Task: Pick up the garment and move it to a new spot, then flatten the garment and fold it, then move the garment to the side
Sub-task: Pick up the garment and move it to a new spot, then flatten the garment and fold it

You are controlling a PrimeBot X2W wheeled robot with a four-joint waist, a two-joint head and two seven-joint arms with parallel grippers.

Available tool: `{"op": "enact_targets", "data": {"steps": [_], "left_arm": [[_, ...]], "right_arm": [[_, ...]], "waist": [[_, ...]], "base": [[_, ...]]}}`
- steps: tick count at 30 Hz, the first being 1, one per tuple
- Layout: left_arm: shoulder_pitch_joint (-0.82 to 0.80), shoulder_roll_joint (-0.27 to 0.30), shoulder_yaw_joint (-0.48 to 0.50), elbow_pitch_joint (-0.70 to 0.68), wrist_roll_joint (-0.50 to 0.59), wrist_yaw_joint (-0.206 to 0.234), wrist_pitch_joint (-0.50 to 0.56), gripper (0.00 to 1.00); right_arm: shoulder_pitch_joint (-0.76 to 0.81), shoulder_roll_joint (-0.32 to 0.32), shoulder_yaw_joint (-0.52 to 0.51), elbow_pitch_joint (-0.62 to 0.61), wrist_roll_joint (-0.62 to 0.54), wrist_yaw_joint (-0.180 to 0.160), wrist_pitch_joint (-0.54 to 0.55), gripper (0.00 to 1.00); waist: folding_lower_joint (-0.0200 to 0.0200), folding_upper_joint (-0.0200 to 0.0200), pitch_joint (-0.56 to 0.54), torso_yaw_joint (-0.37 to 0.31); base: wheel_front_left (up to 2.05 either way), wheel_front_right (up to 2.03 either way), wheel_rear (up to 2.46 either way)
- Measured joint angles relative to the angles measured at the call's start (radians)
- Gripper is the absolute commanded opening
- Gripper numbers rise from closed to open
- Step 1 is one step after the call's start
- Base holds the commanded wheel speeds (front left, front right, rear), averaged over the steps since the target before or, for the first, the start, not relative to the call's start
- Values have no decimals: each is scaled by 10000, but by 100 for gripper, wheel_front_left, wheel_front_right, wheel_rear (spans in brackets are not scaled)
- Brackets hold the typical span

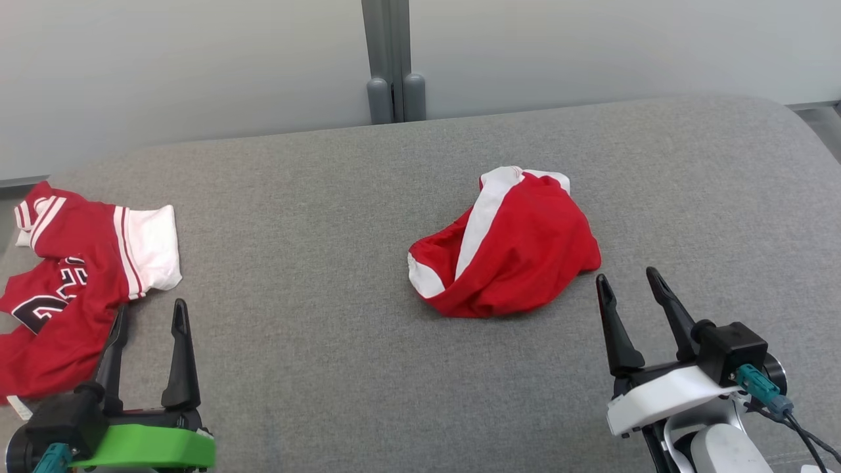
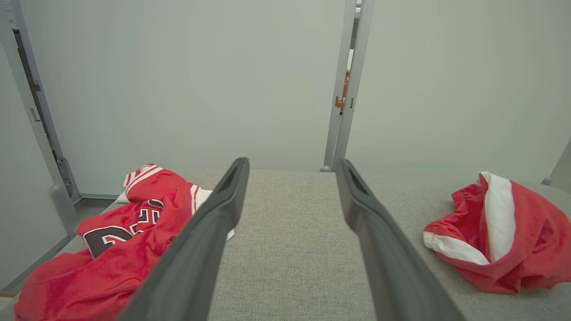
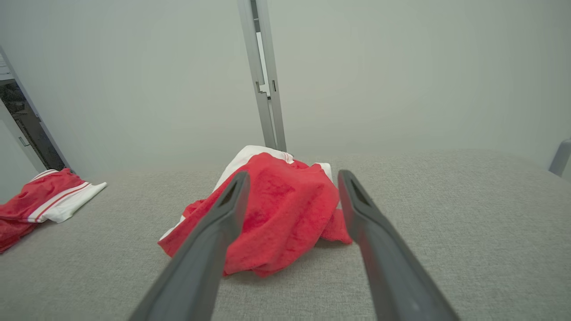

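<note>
Both arms low and waiting at the near edge of the table (image 1: 315, 263), and nothing is in hand: the left gripper (image 1: 150, 307) has its jaws spread wide on empty air, and so does the right gripper (image 1: 626, 276). The shorts (image 1: 506, 243), red with a white stripe, sit crumpled just right of centre, flat on the grey cloth and touching neither gripper. This heap looks like the garment to lift first, though that is a judgement, because a jersey (image 1: 79, 282) also lies out at the table's 9 o'clock edge. Here is the relation that matters: from the right jaws the shorts lie at about 10 o'clock and near, the red hem just beyond the fingertips. From the left jaws they are out at 2 o'clock and well apart. So the right arm is the nearer one, and its wrist view agrees, with the heap dead ahead at 12 between the two fingers. The white stripe runs from 7 to 1 o'clock in the head view, and the heap's long axis seems to follow it. What is hard to read: the shorts are folded over themselves, so waistband and leg openings cannot be told apart, and the underside is hidden. The jersey is cut off at the head view's left edge, its number half buried in folds. The left gripper's outer finger overlaps the jersey's hem, but it is well above the cloth and does not touch it.
</note>
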Motion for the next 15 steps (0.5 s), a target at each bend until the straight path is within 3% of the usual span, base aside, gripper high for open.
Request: {"op": "enact_targets", "data": {"steps": [15], "left_arm": [[74, -174, 148, 270, 259, -251, 0, 100]], "right_arm": [[275, -69, 10, -253, -4, 0, 217, 100]], "waist": [[0, 0, -55, 158]], "base": [[0, 0, 0]]}}
